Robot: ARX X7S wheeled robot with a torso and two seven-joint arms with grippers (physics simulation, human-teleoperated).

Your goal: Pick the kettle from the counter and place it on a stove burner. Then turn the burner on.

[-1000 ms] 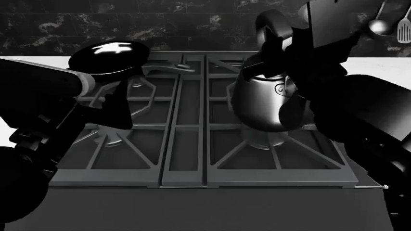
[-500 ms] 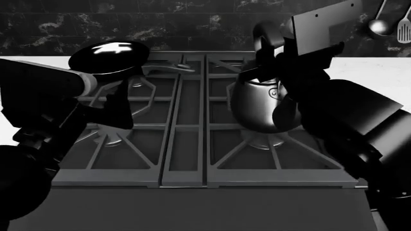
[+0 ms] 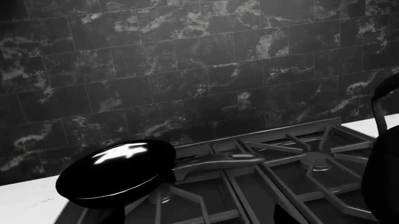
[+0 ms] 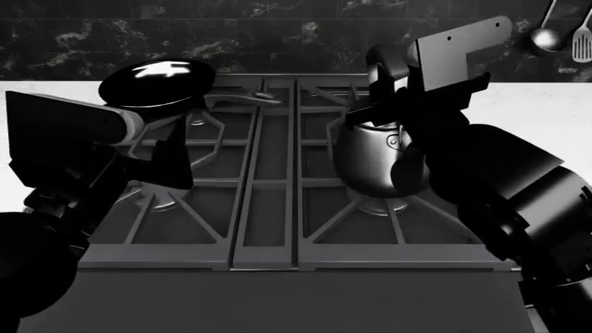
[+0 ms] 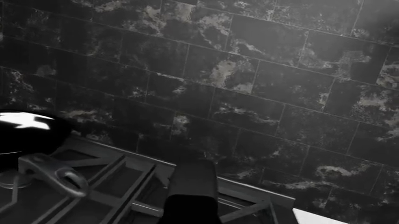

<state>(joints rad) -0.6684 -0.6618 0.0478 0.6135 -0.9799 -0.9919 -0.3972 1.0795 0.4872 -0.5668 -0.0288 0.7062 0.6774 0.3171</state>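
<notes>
Kettle (image 4: pixel 375 156) sits over front-right stove burner (image 4: pixel 384 205), 3 o'clock of pan (image 4: pixel 155 82); the right gripper holds the kettle, I can't tell the left gripper's grip.

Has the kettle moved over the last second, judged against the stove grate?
Yes. In the head view the kettle has shifted slightly down the picture relative to the stove burner under it, carried by the right gripper.
</notes>
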